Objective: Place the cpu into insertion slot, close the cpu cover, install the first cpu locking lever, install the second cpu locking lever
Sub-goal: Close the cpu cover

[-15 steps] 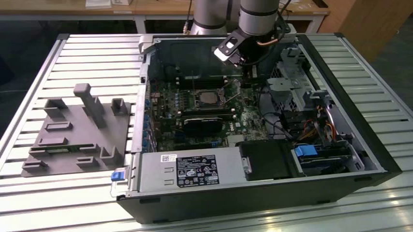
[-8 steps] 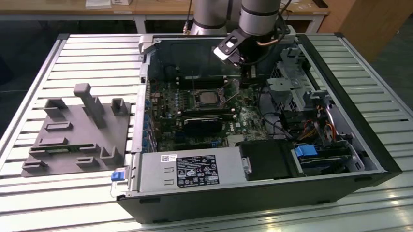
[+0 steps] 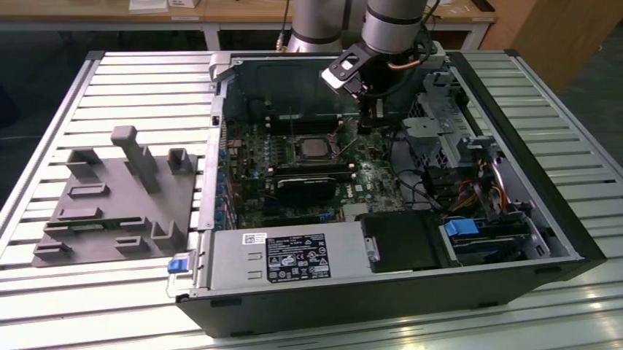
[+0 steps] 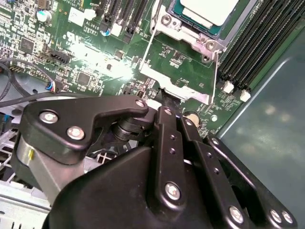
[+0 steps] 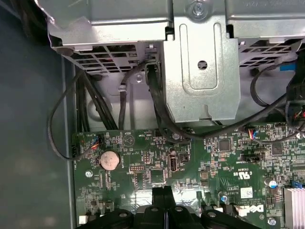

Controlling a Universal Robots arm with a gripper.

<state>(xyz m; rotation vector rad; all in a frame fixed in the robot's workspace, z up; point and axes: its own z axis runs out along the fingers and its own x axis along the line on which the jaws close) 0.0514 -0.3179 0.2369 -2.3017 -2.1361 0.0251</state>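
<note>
exterior view: high, looking down into case [image 3: 341, 299] | both wrist views: close over motherboard [image 4: 95, 62] [image 5: 209, 162]

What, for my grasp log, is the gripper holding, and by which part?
Nothing: the gripper is shut and empty, its tips by the far edge of the open cpu cover; the cpu lies in the insertion slot.

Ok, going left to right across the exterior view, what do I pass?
Grey fixture block → cpu → gripper → silvery drive cage.
</note>
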